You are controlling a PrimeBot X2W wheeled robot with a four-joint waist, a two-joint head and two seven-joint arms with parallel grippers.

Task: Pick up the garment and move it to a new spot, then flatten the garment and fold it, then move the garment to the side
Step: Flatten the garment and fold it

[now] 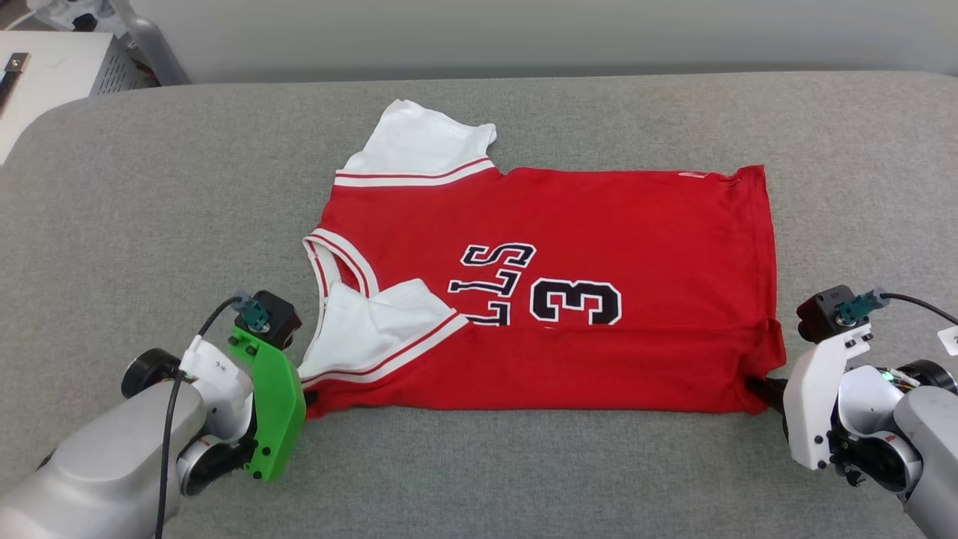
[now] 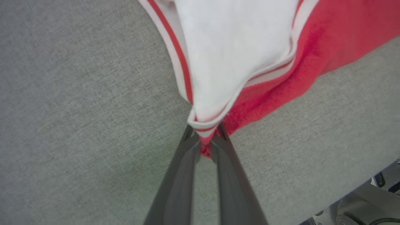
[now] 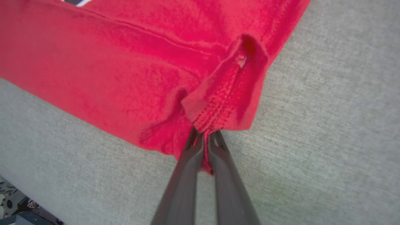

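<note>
The garment (image 1: 569, 224), a red jersey with white sleeves, striped trim and a black number 3, lies spread sideways on the grey surface, its near long edge folded over. My left gripper (image 2: 204, 134) is shut on the garment's (image 2: 237, 47) near-left corner, where the white sleeve and red cloth bunch between the fingers. In the head view that left gripper (image 1: 308, 395) sits at the shirt's lower left corner. My right gripper (image 3: 204, 134) is shut on the hem corner of the garment (image 3: 125, 72), and in the head view the right gripper (image 1: 760, 388) is at the lower right corner.
The grey padded surface (image 1: 150, 224) stretches wide around the shirt on all sides. A white perforated cabinet (image 1: 60, 71) stands beyond its far left corner. A pale wall runs along the back.
</note>
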